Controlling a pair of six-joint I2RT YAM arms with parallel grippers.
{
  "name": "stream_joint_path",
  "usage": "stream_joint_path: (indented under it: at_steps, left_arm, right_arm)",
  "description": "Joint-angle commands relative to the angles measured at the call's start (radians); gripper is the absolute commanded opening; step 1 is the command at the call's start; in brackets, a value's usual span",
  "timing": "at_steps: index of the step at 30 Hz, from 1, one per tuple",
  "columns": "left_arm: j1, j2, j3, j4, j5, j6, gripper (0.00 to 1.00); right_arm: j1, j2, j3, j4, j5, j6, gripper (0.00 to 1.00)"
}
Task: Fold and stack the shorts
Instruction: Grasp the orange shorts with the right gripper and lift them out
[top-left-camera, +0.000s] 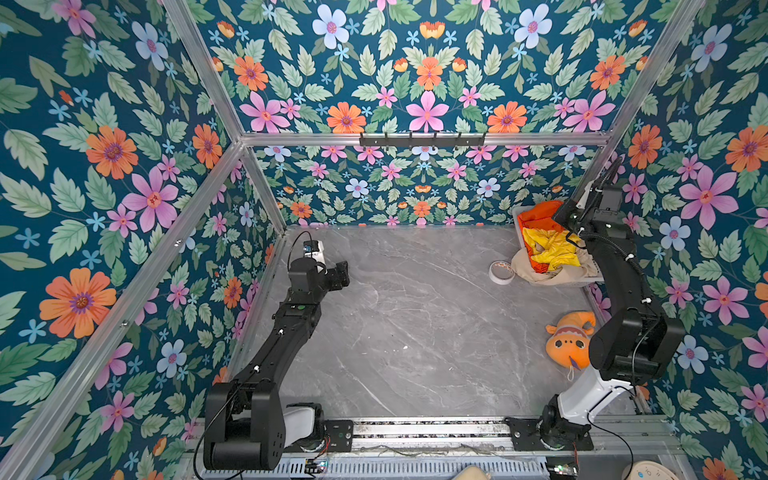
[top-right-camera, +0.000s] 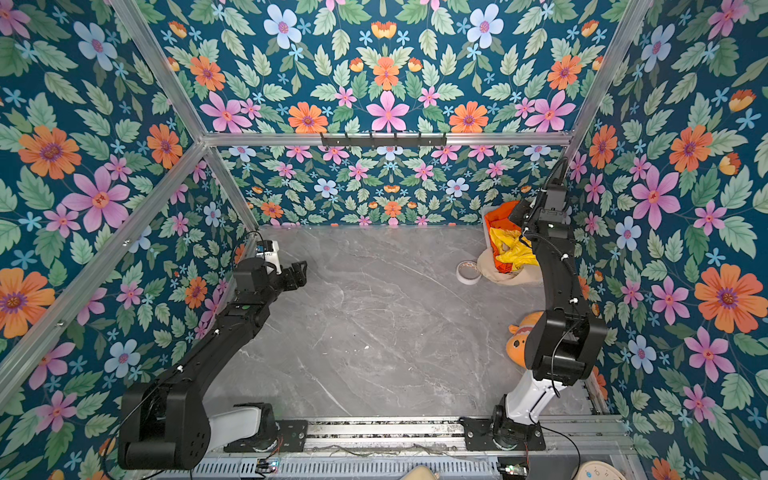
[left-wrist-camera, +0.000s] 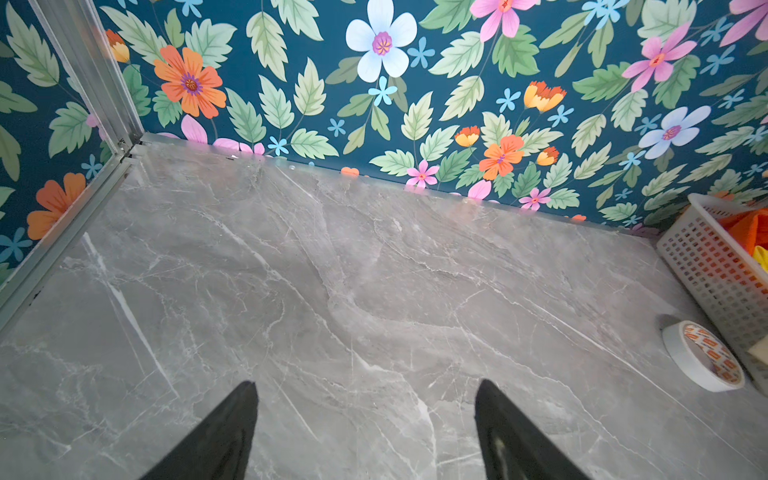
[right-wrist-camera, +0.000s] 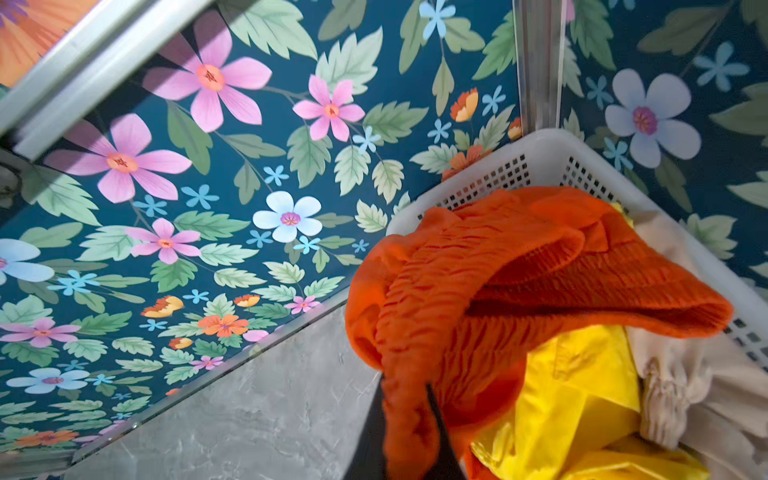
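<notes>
Shorts sit heaped in a white mesh basket (right-wrist-camera: 540, 143) at the far right corner of the counter (top-left-camera: 415, 332). The orange shorts (right-wrist-camera: 498, 270) are on top and the yellow shorts (right-wrist-camera: 582, 395) under them. The beige shorts (top-left-camera: 536, 270) are lowest and spill over the near rim onto the counter. The right fingers (right-wrist-camera: 368, 453) are closed on a gathered strip of the orange shorts, seemingly its ribbed elastic waist. The left fingers (left-wrist-camera: 224, 440) stand wide apart and empty above bare counter on the left.

All three pairs look light, limp and crumpled. None will keep a shape when lifted, and the orange one may drag the yellow along, since they lie tangled. The waistband is the firmest hold, but a single pinch lets the rest hang and twist. A second hold from the other arm will likely be needed to spread it flat.

The back wall (top-left-camera: 415, 195) and right wall (top-left-camera: 685, 249) hem the basket in, so the way out is up and toward the middle. A roll of tape (top-left-camera: 501, 272) lies just beside the basket and a plush fish (top-left-camera: 569, 340) near the right edge. The middle and left of the counter give open room.
</notes>
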Motion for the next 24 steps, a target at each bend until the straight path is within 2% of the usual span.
stream_joint_path:
  at_steps: [1,5,14,17,24]
  left_arm:
    - [-0.002,-0.017,0.000,0.025,-0.001,-0.010,0.83]
    - [-0.004,-0.037,0.002,0.019,-0.011,-0.009,0.83]
    - [-0.007,-0.061,0.015,0.010,-0.023,-0.012,0.83]
    - [-0.008,-0.068,0.020,0.002,-0.028,-0.009,0.83]
    - [-0.011,-0.092,0.036,-0.010,-0.043,0.000,0.84]
  right_arm:
    - [0.018,-0.032,0.012,0.197,-0.003,-0.057,0.00]
    - [0.030,-0.029,0.088,0.244,0.023,-0.064,0.00]
    - [0.045,0.074,0.381,0.247,0.055,-0.044,0.00]
    - [0.044,0.153,0.559,0.192,0.050,-0.048,0.00]
    - [0.044,0.389,1.094,0.057,-0.029,-0.030,0.00]
